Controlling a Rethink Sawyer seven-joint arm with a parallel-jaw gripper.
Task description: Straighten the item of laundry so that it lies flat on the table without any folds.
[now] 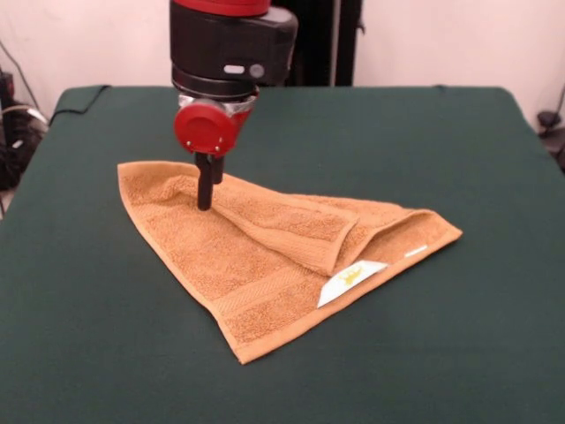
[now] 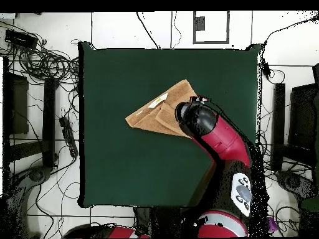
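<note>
The item of laundry [image 1: 265,256], an orange-tan terry towel, lies folded into a rough triangle on the green table [image 1: 415,141]. One layer is doubled over along a diagonal ridge. Its white label with a yellow mark [image 1: 351,281] shows at the near right edge. My gripper [image 1: 210,199] points straight down onto the towel's far left part, at the end of that ridge, with its black fingers [image 1: 205,187] wide open above the cloth. In the overhead view the towel [image 2: 156,115] sits above the middle of the table [image 2: 124,168], and the arm's head [image 2: 194,117] hides the gripper and the towel's right corner.
The red and black arm [image 2: 224,143] reaches in over the table's lower right part in the overhead view. Cables and dark equipment [image 2: 37,68] lie on the floor around the table. Green cloth surrounds the towel on all sides.
</note>
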